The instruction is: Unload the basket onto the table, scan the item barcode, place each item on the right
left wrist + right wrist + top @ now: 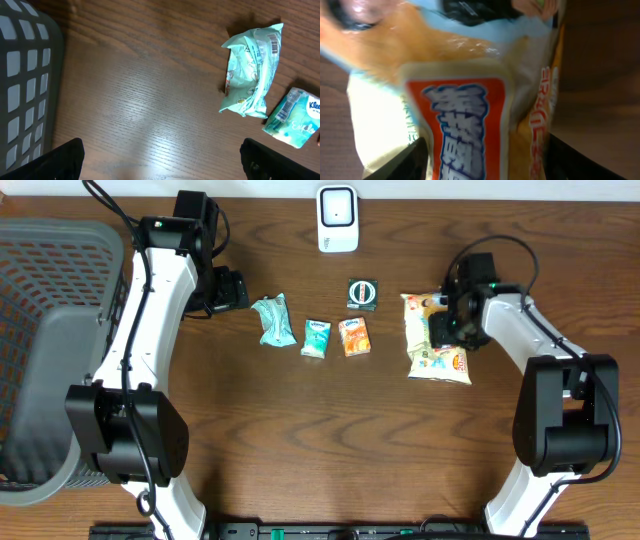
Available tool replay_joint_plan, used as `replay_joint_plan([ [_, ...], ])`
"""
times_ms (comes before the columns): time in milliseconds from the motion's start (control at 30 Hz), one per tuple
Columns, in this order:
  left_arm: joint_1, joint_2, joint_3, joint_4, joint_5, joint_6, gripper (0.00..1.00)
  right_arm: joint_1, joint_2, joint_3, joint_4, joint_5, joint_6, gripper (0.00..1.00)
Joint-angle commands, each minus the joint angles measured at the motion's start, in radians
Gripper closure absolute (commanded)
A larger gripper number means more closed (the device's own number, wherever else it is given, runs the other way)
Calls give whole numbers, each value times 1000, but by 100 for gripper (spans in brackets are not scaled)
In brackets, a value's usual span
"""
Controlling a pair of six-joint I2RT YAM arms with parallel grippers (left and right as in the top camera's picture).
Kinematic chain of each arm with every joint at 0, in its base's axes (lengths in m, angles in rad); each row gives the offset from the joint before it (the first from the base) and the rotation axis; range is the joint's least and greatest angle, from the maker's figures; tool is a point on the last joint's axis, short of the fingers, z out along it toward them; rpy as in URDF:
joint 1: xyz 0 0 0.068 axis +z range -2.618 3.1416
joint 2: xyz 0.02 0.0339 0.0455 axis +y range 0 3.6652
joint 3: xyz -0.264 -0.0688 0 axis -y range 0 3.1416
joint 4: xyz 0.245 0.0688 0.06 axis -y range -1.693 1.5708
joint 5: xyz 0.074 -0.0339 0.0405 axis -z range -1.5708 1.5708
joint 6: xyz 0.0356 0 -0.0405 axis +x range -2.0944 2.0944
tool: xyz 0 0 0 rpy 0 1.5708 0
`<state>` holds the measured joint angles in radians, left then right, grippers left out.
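**Right pincer down on the snack bag, left pincer spread and empty**

The snack bag (437,348), the largest packet, lies flat on the wooden tabletop (300,440) at the right end of a loose row of items. The right pincer (447,328) sits directly over its upper half. In the right wrist view the bag fills the picture, blurred, with one dark finger (412,161) on either side of it. Whether those fingers press the bag or merely flank it cannot be told.

The white scanner (337,218) stands at the far edge of the tabletop, well apart from the bag. Between them lies a square dark packet (362,293).

Left of the bag, in a line, lie an orange packet (354,337), a small tissue pack (316,337) and a crumpled teal packet (271,320) showing its barcode upward. The left pincer (232,288) hovers just left of the teal packet, its jaws fully released and holding nothing. A grey basket (40,270) stands at the left edge.
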<state>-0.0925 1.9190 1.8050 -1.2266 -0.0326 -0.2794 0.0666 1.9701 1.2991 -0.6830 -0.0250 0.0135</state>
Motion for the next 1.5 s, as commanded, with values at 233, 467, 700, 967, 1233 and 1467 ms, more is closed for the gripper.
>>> replay_joint_plan([
  [233,3,-2,-10,-3,-13,16,2,1,6,-94,79,-75,-2,85],
  [467,3,-2,-10,-3,-13,16,2,0,-17,-31,68,-130,53,99],
  [700,3,-2,-10,-3,-13,16,2,2,-131,80,51,-170,62,99],
  [967,3,-2,-10,-3,-13,16,2,5,-227,92,293,-334,155,99],
  [1233,3,-2,-10,-3,-13,16,2,89,-182,92,731,-356,249,99],
  [1467,3,-2,-10,-3,-13,16,2,210,-74,116,1062,-126,248,99],
])
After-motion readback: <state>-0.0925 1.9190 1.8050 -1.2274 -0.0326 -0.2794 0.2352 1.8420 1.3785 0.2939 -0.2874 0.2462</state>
